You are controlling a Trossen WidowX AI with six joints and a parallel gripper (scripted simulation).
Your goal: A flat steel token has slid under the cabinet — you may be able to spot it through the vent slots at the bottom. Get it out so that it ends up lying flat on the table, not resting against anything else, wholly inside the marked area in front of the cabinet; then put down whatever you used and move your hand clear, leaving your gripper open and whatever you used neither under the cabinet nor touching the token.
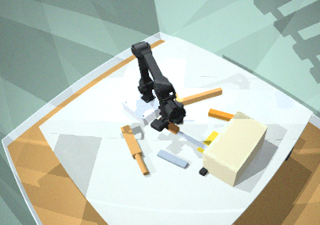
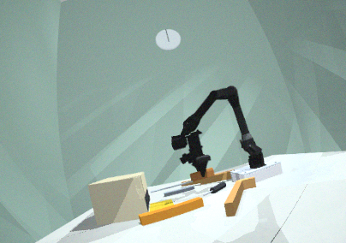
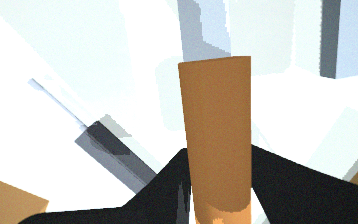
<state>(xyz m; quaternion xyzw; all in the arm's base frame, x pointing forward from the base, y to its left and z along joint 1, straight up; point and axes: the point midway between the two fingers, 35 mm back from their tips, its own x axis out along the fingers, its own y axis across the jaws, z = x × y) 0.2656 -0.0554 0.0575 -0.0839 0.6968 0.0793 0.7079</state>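
The gripper (image 1: 166,125) (image 2: 202,173) (image 3: 218,160) is shut on the brown handle (image 1: 173,127) (image 2: 202,174) (image 3: 217,110) of a tool with a long flat grey blade (image 1: 192,139) (image 3: 202,37). The handle is low over the table, and the blade points at the cabinet (image 1: 234,148) (image 2: 117,198). In the top view the blade crosses the yellow marked area (image 1: 211,138) (image 2: 160,205) in front of the cabinet, its far end near the cabinet's front. Whether the blade touches the table I cannot tell. The steel token cannot be made out in any view; the vent slots are hidden too.
A grey-blue bar (image 1: 172,158) (image 2: 179,191) and wooden paddle (image 1: 131,143) lie to one side. An orange block (image 1: 220,115) (image 2: 171,210), a bent wooden piece (image 1: 202,96) (image 2: 234,198) and a dark-handled tool (image 2: 217,187) (image 3: 117,147) lie on the other. A small black block (image 1: 203,171) is near the cabinet.
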